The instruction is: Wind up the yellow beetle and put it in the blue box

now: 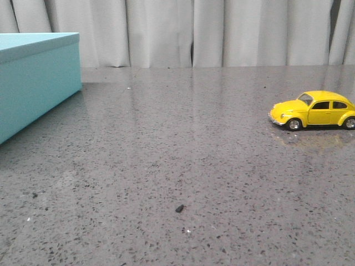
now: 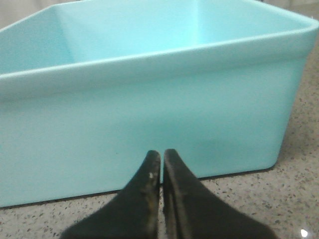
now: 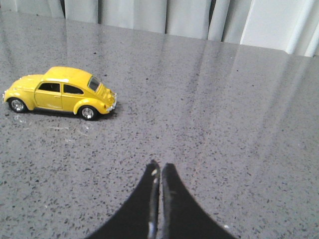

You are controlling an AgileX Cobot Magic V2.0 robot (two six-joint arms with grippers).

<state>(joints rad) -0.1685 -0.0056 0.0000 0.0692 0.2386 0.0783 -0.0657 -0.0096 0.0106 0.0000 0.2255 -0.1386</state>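
From the front we look low across the table (image 1: 177, 177) toward the curtain (image 1: 166, 33), the blue box (image 1: 33, 83) left and the yellow beetle (image 1: 313, 110) right, while our left wrist camera sits close against that blue box (image 2: 149, 114) and our right wrist camera views the yellow beetle (image 3: 62, 92) from nearby.

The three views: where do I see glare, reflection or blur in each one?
Front view: the glossy table mirrors the pale curtain and shows a faint yellow reflection under the yellow beetle. Left wrist view: the blue box looks soft, and the shut left gripper is blurred. Right wrist view: pale streaks of glare cross the table; the right gripper is a dark blur.
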